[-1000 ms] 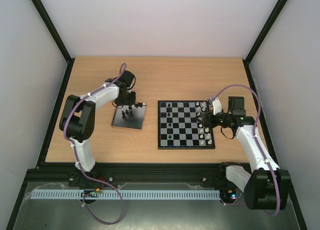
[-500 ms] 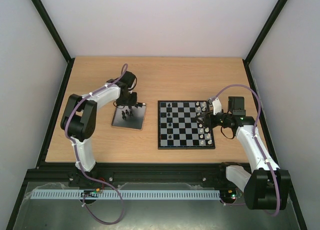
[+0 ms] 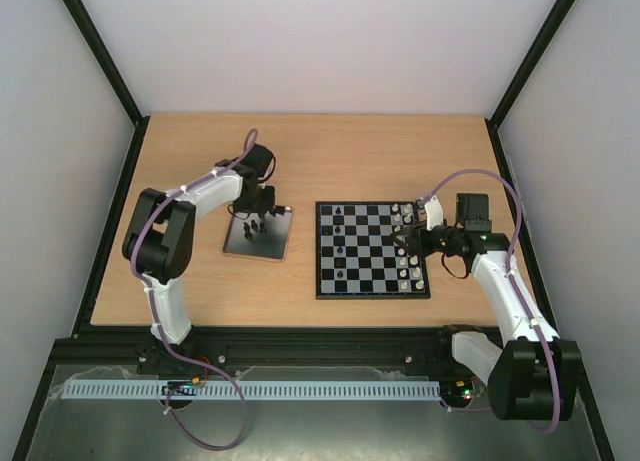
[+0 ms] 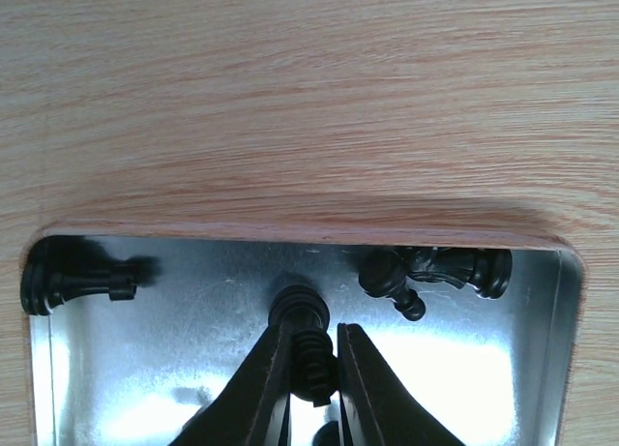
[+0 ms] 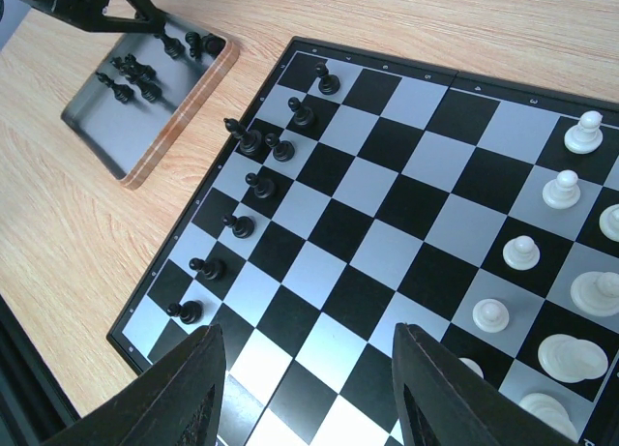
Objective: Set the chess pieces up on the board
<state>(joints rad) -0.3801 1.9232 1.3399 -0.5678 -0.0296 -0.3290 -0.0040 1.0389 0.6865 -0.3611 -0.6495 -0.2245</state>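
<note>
The black-and-grey board [image 3: 370,271] lies right of centre. Several black chess pieces [image 5: 253,185] stand along its left columns. More black pieces lie in the shiny metal tray [image 3: 262,247] to the left. My left gripper [image 4: 311,335] reaches down into the tray [image 4: 484,369], its fingers shut on a ribbed black chess piece [image 4: 308,354] that stands on the metal. In the top view this gripper [image 3: 255,213] hangs over the tray's far edge. My right gripper [image 5: 308,335] is open above the board's near-right squares with nothing between its fingers.
White pieces [image 5: 561,190] stand on the board's right columns. Two black pieces [image 4: 435,270] lie on their sides at the tray's far right corner, another [image 4: 68,282] at its far left. Bare wooden table [image 3: 340,151] surrounds tray and board.
The left jaws have closed in on the black piece in the tray, and the left arm has shifted slightly. The right arm has not moved.
</note>
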